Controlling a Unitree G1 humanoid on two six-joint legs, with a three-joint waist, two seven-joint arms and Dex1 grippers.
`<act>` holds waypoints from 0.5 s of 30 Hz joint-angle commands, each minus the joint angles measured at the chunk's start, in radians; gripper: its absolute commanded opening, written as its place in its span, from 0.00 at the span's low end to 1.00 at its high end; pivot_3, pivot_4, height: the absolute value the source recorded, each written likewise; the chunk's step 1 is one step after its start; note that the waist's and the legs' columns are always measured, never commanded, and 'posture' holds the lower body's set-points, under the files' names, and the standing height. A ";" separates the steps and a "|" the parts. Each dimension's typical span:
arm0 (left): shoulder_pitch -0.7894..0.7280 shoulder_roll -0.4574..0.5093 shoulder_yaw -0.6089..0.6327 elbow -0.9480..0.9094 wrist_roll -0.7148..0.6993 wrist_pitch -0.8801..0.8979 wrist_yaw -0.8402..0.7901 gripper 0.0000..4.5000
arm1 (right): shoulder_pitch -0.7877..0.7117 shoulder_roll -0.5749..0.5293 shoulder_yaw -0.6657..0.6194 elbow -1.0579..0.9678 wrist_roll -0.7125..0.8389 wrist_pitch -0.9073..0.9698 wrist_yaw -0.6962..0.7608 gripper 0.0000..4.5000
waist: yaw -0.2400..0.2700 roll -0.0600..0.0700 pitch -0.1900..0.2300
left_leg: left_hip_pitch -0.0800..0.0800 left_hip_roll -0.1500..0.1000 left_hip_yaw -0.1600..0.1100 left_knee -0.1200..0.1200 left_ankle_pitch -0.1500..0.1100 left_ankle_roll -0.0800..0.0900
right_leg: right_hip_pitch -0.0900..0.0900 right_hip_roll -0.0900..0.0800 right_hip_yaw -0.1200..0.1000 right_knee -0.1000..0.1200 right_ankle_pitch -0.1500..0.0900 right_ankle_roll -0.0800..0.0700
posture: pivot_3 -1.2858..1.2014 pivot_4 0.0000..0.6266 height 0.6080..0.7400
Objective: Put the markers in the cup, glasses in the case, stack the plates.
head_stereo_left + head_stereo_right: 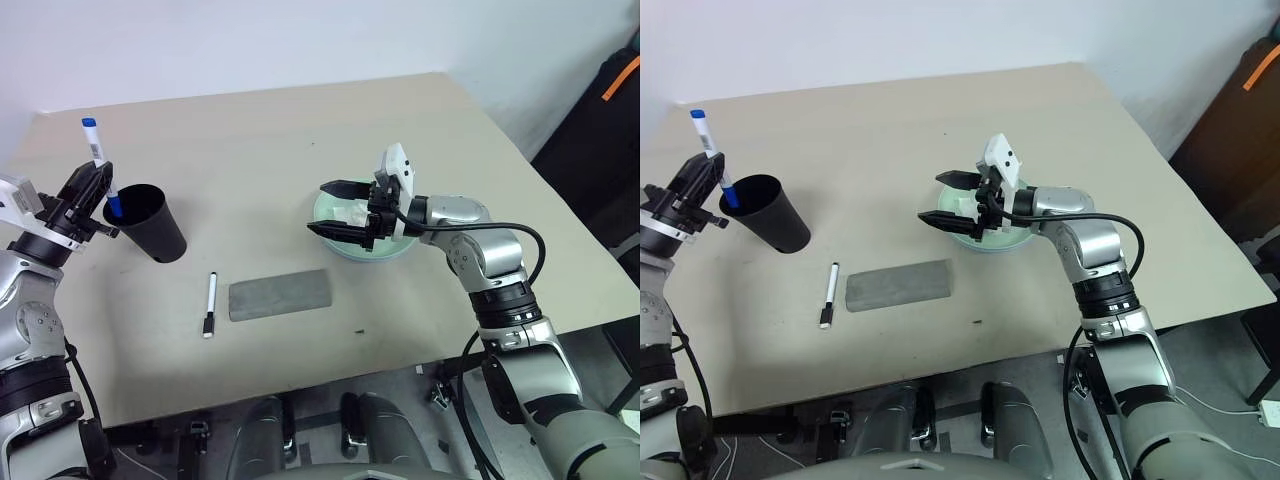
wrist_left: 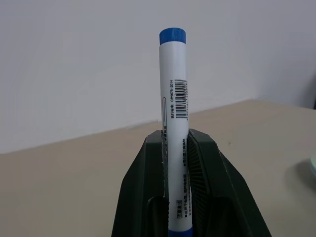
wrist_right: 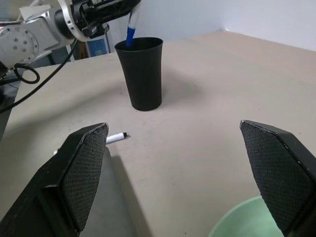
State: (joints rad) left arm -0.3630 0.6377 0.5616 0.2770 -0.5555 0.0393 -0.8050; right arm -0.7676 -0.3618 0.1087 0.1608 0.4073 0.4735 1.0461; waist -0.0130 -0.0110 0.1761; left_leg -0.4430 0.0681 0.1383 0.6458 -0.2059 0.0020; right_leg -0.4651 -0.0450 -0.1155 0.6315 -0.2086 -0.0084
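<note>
Blue-capped marker (image 1: 100, 163) tips into the black cup (image 1: 146, 222) (black-capped marker (image 1: 210, 303) lies flat beside grey-green case (image 1: 280, 294)).

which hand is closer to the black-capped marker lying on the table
Too close to call. The left hand, shut on the blue-capped marker, is at the cup, up-left of the black-capped marker; the open right hand hovers over the green plate, to its right.

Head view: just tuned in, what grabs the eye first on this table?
The left gripper holds the blue marker upright, its lower tip at the black cup's rim, near the table's left edge. The right gripper hangs wide open over the mint plate with white tissue in it, mid-table.
</note>
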 commanded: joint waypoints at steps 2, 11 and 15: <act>-0.018 0.002 -0.013 0.011 0.004 -0.038 -0.008 0.06 | -0.022 -0.007 -0.028 -0.028 0.014 -0.006 -0.010 1.00 | 0.000 0.000 0.000 | 0.000 0.000 0.000 0.000 0.000 0.000 | 0.000 0.000 0.000 0.000 0.000 0.000 | 0.52 0.24 1.00; -0.019 0.008 -0.037 0.029 0.006 -0.042 -0.002 0.06 | -0.018 -0.010 -0.025 -0.027 0.009 -0.012 -0.025 1.00 | 0.000 0.000 0.000 | 0.000 0.000 0.000 0.000 0.000 0.000 | 0.000 0.000 0.000 0.000 0.000 0.000 | 0.52 0.24 1.00; -0.013 0.008 -0.038 0.023 0.002 -0.032 -0.002 0.27 | -0.016 -0.011 -0.024 -0.030 0.009 -0.012 -0.027 1.00 | 0.000 0.000 0.000 | 0.000 0.000 0.000 0.000 0.000 0.000 | 0.000 0.000 0.000 0.000 0.000 0.000 | 0.52 0.24 1.00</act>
State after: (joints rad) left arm -0.3647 0.6267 0.5221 0.3126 -0.5521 0.0137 -0.8046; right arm -0.7675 -0.3692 0.1084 0.1608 0.4072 0.4736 1.0231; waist -0.0132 -0.0111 0.1761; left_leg -0.4430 0.0681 0.1383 0.6459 -0.2058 0.0023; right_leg -0.4649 -0.0450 -0.1156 0.6316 -0.2085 -0.0083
